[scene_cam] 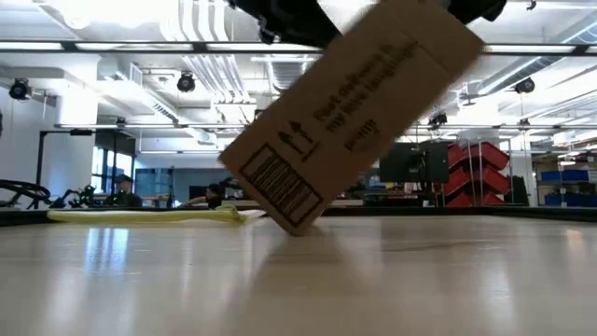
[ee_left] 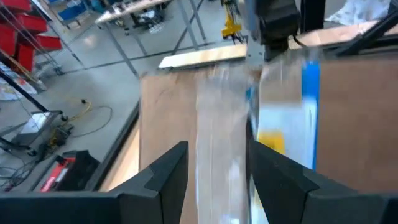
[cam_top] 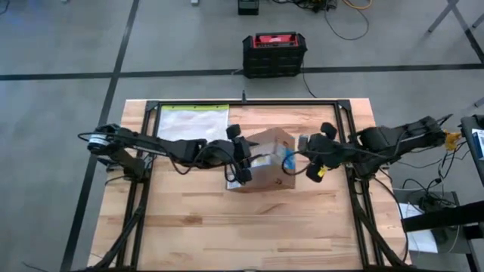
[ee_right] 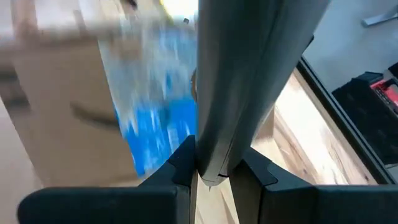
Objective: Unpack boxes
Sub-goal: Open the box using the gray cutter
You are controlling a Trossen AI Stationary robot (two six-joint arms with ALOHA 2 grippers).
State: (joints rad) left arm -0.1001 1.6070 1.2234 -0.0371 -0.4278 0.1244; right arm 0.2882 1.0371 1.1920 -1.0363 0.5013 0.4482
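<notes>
The brown cardboard box (cam_top: pixel 266 157) sits mid-table, tilted. In the low view its lower left corner (scene_cam: pixel 298 227) rests on the table and its right end is raised. Clear tape (ee_left: pixel 217 124) and a blue and yellow label (ee_left: pixel 309 93) show on its top face. My left gripper (cam_top: pixel 243 157) is open at the box's left end, its fingers (ee_left: pixel 165 177) spread over the taped top. My right gripper (cam_top: pixel 304 148) is shut at the box's right end. My left gripper's open fingers stand over the taped top face (ee_left: pixel 217 162) at the box's left end; I cannot tell whether they touch it. My right gripper pinches a grey hand tool at the box's right end between its two fingers (ee_right: pixel 183 163). It looks like a box cutter. That end of the box is lifted off the table.
A clear yellow-edged pouch (cam_top: pixel 193 123) lies flat on the table's far left part, also visible in the low view (scene_cam: pixel 140 216). A black and red case (cam_top: pixel 274 53) stands on the floor beyond the far edge. A dark metal frame (cam_top: pixel 249 103) borders the work area.
</notes>
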